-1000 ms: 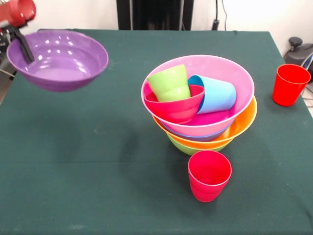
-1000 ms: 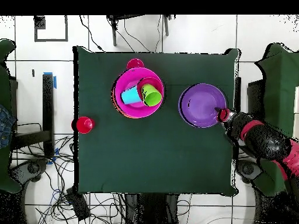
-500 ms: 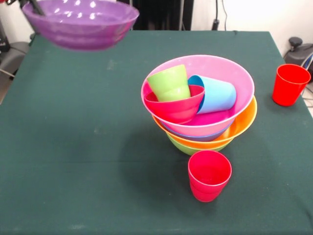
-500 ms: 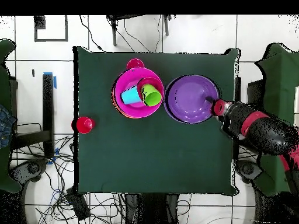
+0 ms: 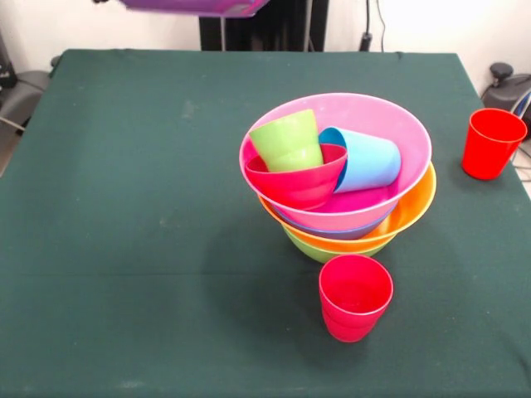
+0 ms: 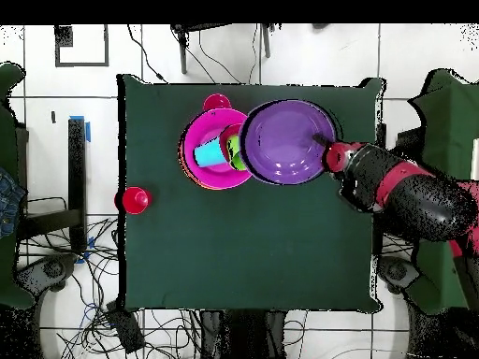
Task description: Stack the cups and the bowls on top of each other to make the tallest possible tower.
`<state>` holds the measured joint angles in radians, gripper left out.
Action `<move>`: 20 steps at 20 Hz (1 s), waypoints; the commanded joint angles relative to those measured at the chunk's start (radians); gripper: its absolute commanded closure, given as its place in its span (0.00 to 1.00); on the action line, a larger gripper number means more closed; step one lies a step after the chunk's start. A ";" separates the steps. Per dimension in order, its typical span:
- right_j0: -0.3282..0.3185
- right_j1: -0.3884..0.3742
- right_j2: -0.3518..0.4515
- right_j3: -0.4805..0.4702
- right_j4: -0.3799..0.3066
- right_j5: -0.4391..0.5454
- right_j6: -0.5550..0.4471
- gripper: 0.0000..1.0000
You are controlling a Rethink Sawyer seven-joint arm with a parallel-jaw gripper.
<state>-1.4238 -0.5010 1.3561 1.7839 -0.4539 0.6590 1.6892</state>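
Note:
My gripper is shut on the left rim of the purple bowl and holds it high; in the front view only the bowl's underside shows at the top edge. In the overhead view the bowl overlaps the tower's right side. The tower stacks lime green, orange, blue and pink bowls. The pink bowl holds the small red bowl with the lime green cup in it, and the sky blue cup on its side. One red cup stands in front of the tower, another at the right.
The green table carries everything but the held purple bowl. In the overhead view the red cups stand at the table's top edge and left edge. Cables and chairs surround the table on the floor.
The gripper has lifted the purple bowl higher and carried it toward the tower; it now hangs partly over the pink bowl. The tower and cups have not moved.

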 commanded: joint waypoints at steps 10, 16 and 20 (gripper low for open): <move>0.277 -0.115 -0.257 -0.061 -0.229 -0.003 -0.032 1.00; 0.353 -0.138 -0.356 -0.081 -0.273 0.006 0.015 1.00; 0.374 -0.149 -0.384 -0.077 -0.250 -0.001 0.040 1.00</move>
<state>-1.1121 -0.6288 1.1421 1.7539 -0.6348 0.6588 1.6892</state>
